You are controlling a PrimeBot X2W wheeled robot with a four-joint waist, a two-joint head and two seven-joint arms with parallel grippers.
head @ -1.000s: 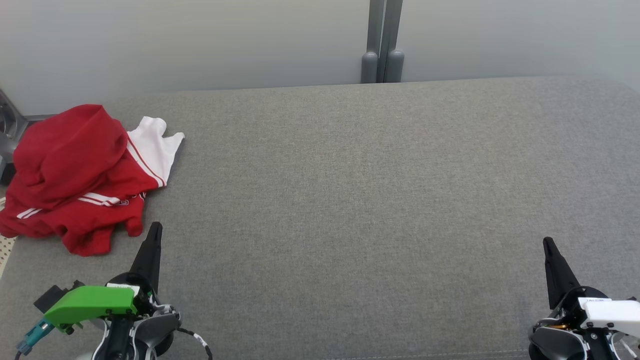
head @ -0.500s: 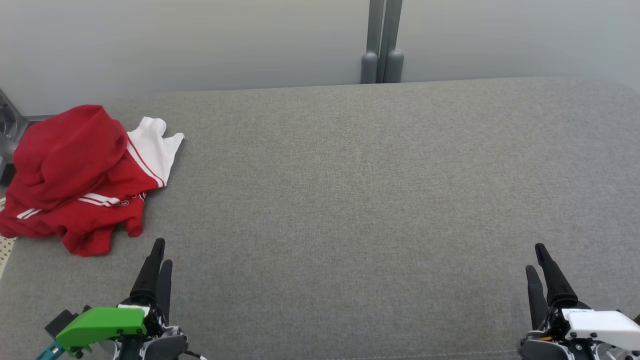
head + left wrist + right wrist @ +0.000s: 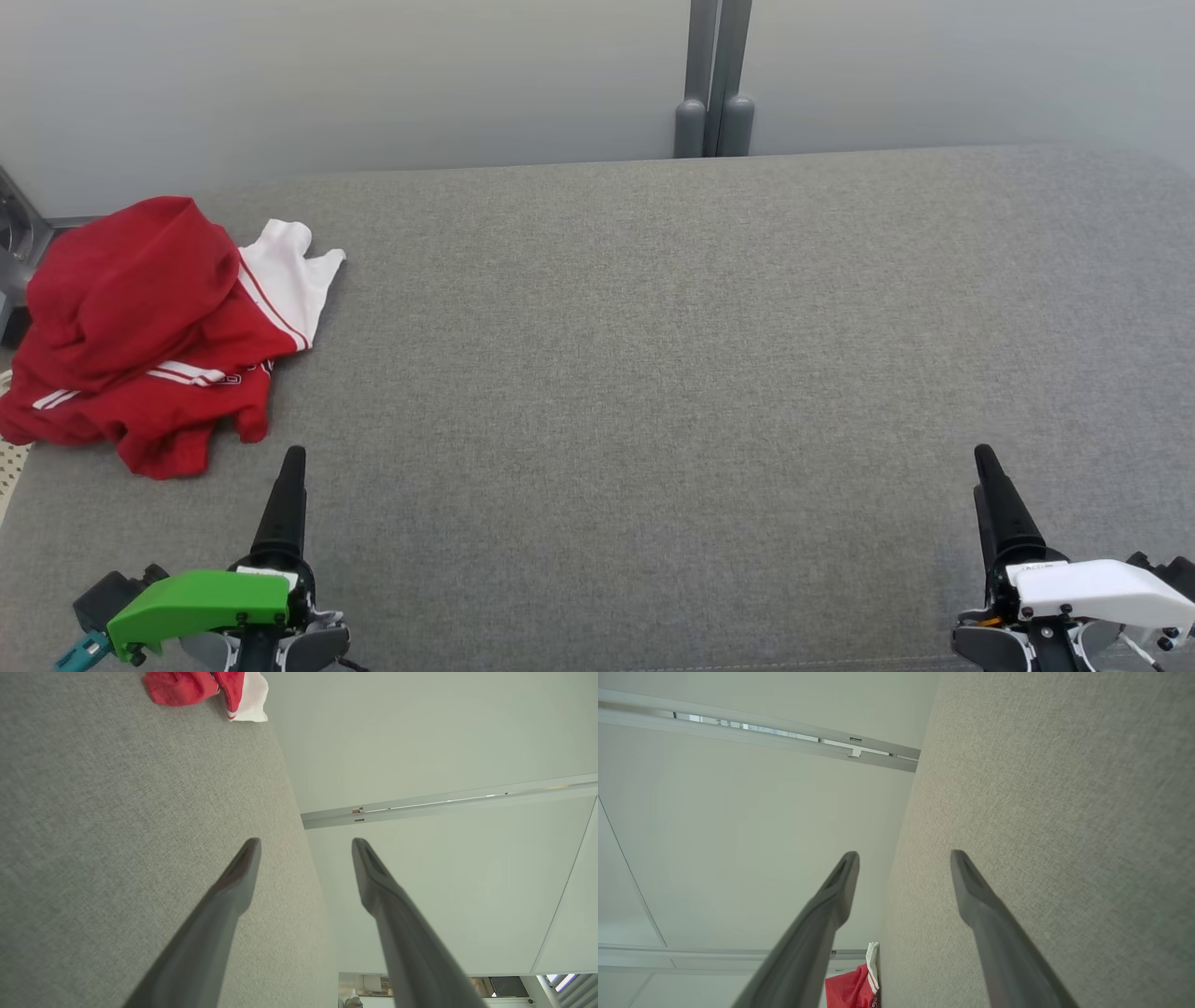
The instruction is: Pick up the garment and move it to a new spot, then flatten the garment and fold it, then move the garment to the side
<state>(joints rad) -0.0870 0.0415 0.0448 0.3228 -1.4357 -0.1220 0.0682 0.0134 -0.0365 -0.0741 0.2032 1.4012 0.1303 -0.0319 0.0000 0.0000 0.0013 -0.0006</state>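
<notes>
From my head, the red and white garment (image 3: pixel 140 327) lies bunched at the far-left corner of the grey surface (image 3: pixel 653 373), spilling over its left edge, too crumpled to show a clear long axis. My left gripper (image 3: pixel 291 462) hangs at the surface's near-left edge, fingers edge-on and pointing just past the heap's right side. My right gripper (image 3: pixel 982 467) hangs at the near-right edge, well apart from the cloth. Along my left wrist, the left gripper (image 3: pixel 306 842) is spread wide and empty, the garment (image 3: pixel 187 688) ahead and off to one side. Along my right wrist, the right gripper (image 3: pixel 903 855) is equally wide and empty, the garment (image 3: pixel 850 989) far across the surface. I judge the left arm should reach first.
</notes>
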